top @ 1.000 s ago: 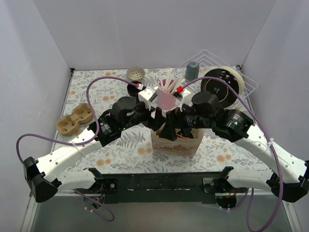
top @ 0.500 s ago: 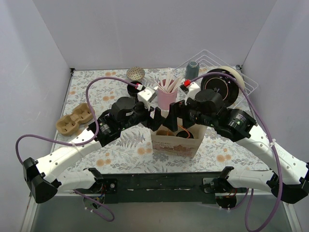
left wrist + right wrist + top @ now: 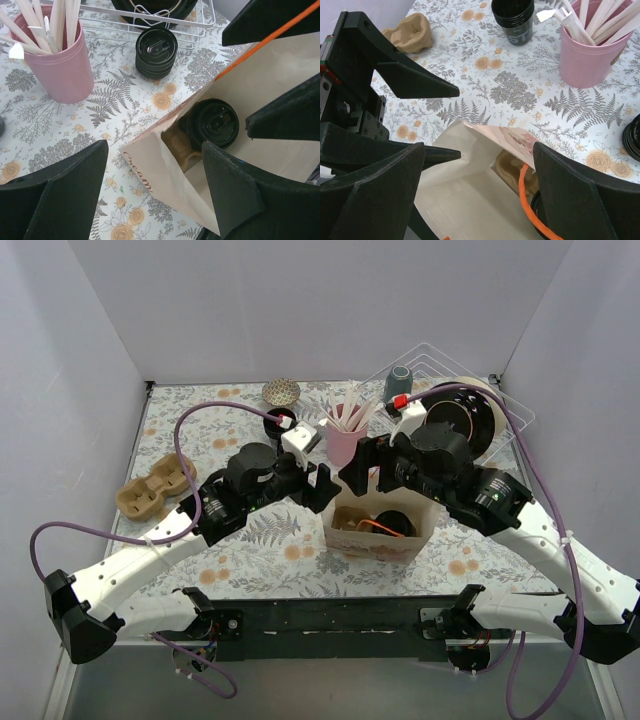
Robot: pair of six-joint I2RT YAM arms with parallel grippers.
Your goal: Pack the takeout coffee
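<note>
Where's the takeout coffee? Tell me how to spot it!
Find the tan paper bag standing open on the flowery tablecloth. Down inside sits the small black cup with a glossy round lid. The other black lids stand outside the bag, near the pink cup.

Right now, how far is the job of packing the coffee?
Done: the takeout coffee sits lidded inside the paper bag. In hand: nothing; the left gripper and right gripper hang open over the bag. Left: probably only pulling the arms back.
</note>
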